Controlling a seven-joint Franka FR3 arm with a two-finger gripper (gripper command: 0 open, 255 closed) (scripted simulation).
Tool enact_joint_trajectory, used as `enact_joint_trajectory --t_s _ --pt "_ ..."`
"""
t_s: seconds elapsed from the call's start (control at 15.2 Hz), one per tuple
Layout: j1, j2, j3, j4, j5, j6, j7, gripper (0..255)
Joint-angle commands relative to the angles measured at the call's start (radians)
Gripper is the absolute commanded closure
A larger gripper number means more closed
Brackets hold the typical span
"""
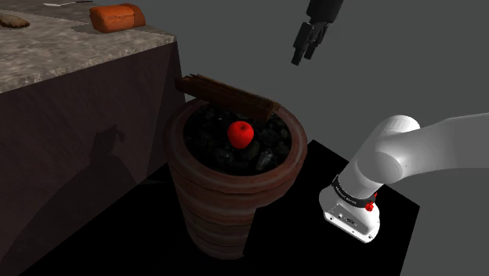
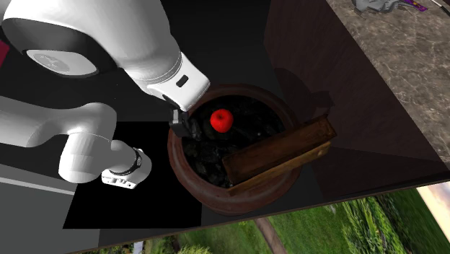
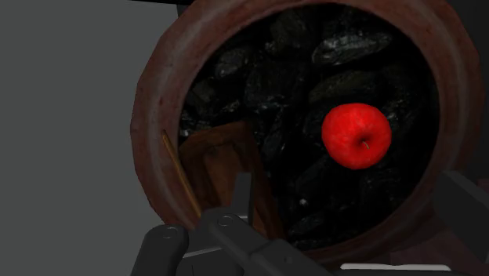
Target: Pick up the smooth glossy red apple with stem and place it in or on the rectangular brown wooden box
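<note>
Holding the all-black two-finger claw (image 1: 303, 53) high, well apart from everything, with fingers (image 3: 242, 200) spread wide and gripping nothing. Taken from the second exterior view's left: hovers over the left rim of the big round brown ribbed pot (image 2: 238, 207), heaped with black stones (image 2: 205, 155). Next rightward, finds the smooth glossy red apple with a thin stem (image 2: 221, 120), resting on those stones near the pot's middle. Looks almost straight down on it in the wrist view, framed about midway between the two fingers, stem end turned up toward the claw. Calls, by this reading, for a clear sideways correction and a descent, then a squeeze across a round fruit with no long axis to match. Further right, meets the rectangular brown wooden box (image 2: 278, 153), laid across the pot's rim, long axis slanting up toward that view's right, near the apple without touching. Suggests a short carry rightward afterwards. Farthest right, skirts the mottled grey stone worktop (image 2: 404, 79).
</note>
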Motion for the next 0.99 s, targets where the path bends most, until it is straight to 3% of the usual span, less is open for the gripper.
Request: enact_joint_trajectory --t_s 0.0,0.46,0.92 --pt "0.0 0.0 0.0 0.0 0.0 0.0 0.0 0" --pt "0.016 0.051 0.116 -0.153 0.069 0.222 0.137 0" --pt "0.033 0.191 0.239 -0.233 0.127 0.464 0.274 0"
